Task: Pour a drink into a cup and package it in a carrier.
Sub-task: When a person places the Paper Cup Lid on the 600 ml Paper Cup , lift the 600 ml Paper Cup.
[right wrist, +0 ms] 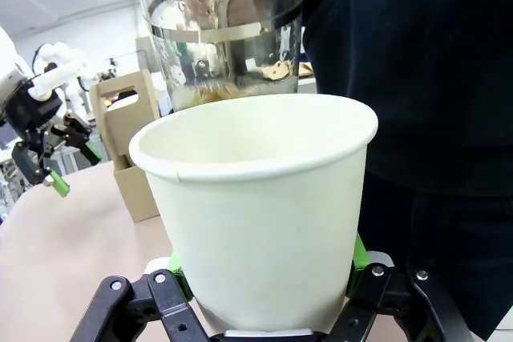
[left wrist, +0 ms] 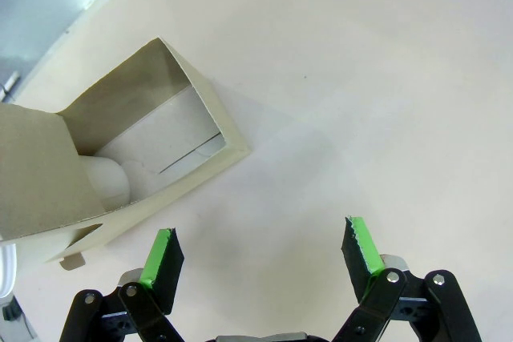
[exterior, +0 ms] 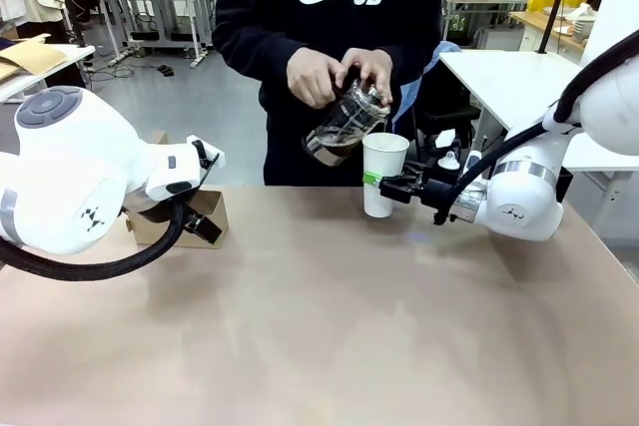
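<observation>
Pour underway: the person's hands [exterior: 318,75] tip the clear metal-banded glass jar [exterior: 344,122] of brown drink [right wrist: 232,88] over the lidless tall white paper cup [exterior: 384,162] held above the table. Your right gripper [exterior: 377,184] clamps the cup. Your left gripper [left wrist: 260,258] gapes empty beside the brown cardboard carrier [left wrist: 152,142]. Packaging is left.

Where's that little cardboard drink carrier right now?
In the front view the carrier sits on the left of the table, beside the robot's open left hand, well apart from the cup at right.
</observation>
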Controlling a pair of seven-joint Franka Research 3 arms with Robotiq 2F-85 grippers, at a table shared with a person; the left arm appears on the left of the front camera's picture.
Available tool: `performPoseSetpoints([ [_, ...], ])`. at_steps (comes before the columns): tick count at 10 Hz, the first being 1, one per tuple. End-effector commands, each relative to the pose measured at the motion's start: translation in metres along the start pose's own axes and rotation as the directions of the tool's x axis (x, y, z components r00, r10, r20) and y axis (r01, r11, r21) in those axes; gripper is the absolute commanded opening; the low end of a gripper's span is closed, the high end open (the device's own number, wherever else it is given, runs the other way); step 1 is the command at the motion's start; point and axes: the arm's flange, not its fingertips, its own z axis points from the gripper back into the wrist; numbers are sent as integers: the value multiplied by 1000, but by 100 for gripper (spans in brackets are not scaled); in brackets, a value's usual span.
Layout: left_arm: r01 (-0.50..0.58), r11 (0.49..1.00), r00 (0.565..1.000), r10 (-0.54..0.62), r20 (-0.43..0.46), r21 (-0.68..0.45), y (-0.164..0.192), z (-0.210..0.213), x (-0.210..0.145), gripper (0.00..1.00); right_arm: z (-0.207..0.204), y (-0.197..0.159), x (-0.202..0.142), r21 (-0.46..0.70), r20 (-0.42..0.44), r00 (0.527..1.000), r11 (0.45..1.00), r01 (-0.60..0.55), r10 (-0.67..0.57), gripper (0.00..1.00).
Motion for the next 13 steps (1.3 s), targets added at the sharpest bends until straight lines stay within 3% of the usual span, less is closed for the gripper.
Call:
performPoseSetpoints([
  [1,-1,1000,1000,1,1,-2,0,0,0,100,-2,3,7,-7,-5,1000,1000,-6,6,80],
  [13,-1,1000,1000,1,1,-2,0,0,0,100,-2,3,7,-7,-5,1000,1000,-6,6,80],
])
